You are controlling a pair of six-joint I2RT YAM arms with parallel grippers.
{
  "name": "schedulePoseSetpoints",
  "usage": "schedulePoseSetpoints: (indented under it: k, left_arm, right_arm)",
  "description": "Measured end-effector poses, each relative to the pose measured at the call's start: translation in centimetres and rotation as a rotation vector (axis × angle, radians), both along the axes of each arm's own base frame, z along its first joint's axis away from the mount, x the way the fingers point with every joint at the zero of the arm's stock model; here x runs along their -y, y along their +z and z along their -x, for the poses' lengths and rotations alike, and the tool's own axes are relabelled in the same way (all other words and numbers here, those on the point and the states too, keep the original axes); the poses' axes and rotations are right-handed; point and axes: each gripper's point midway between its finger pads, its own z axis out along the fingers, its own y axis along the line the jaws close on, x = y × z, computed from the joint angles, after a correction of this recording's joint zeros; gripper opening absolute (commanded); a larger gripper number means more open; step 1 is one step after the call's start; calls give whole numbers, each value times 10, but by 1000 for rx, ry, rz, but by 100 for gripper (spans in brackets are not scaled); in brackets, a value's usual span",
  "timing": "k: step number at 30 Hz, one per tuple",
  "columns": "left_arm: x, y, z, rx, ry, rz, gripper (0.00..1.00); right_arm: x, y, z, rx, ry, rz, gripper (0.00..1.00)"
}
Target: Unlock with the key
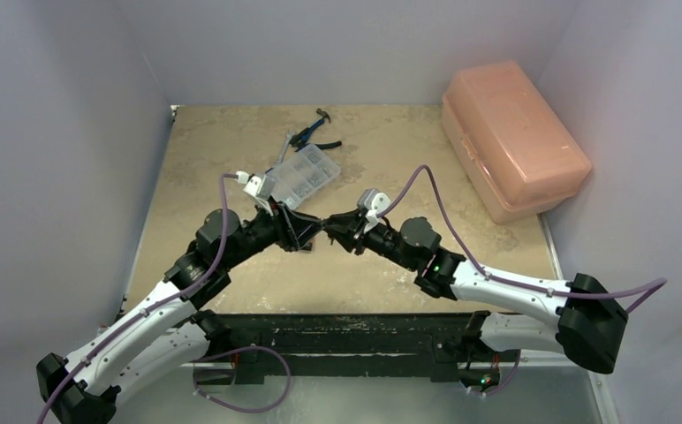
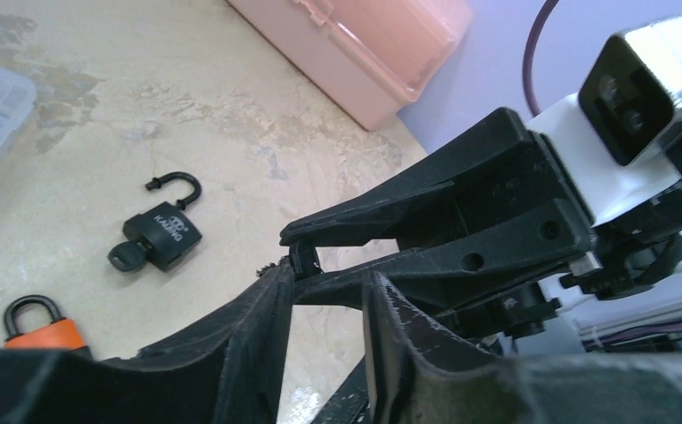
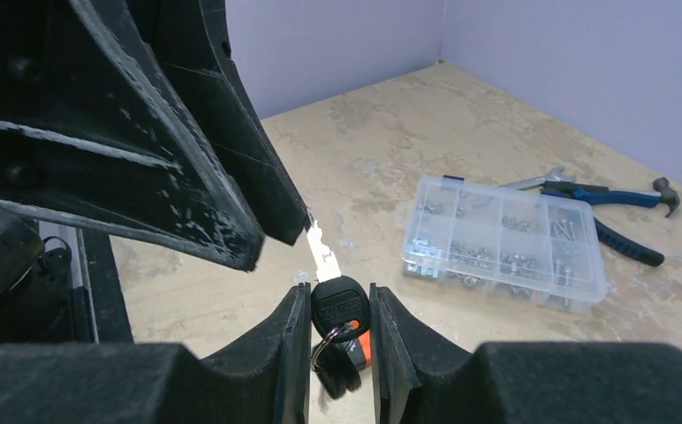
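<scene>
My right gripper (image 3: 340, 299) is shut on the black head of a key (image 3: 339, 306). Its silver blade (image 3: 322, 250) points up and touches the tip of a left gripper finger (image 3: 271, 225). A ring with a second key hangs below. In the left wrist view the right gripper (image 2: 295, 249) pinches the key head (image 2: 303, 260) just above my left gripper (image 2: 327, 284), which is open and empty. A black padlock (image 2: 164, 233) lies on the table with its shackle open and a key in it. An orange padlock (image 2: 44, 330) with a closed shackle lies nearer. Both grippers meet mid-table (image 1: 320, 230).
A clear box of screws (image 1: 306, 175) and blue-handled pliers (image 1: 313, 134) lie behind the grippers. The box also shows in the right wrist view (image 3: 505, 240) with a small hammer (image 3: 664, 192). A pink plastic case (image 1: 512, 137) stands at the back right.
</scene>
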Motion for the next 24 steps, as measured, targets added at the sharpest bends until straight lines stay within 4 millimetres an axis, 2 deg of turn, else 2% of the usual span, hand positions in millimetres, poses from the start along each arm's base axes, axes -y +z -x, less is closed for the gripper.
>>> schedulePoseSetpoints:
  k: [3,7,11,17,24]
  left_arm:
    - [-1,5,0,3,9,22,53]
    - [-7,8,-3,6,51,29,55]
    - [-9,6,-4,7,65,41,51]
    - [-5,-3,-3,-8,51,72,42]
    - [-2,17,-2,47,31,138,39]
  right_arm:
    - [5,2,0,7,-16,-7,0]
    - [9,9,2,17,-16,-24,0]
    - [11,16,4,28,-16,-42,0]
    - [10,16,5,27,-11,-42,0]
    - [7,17,12,23,35,-43,0]
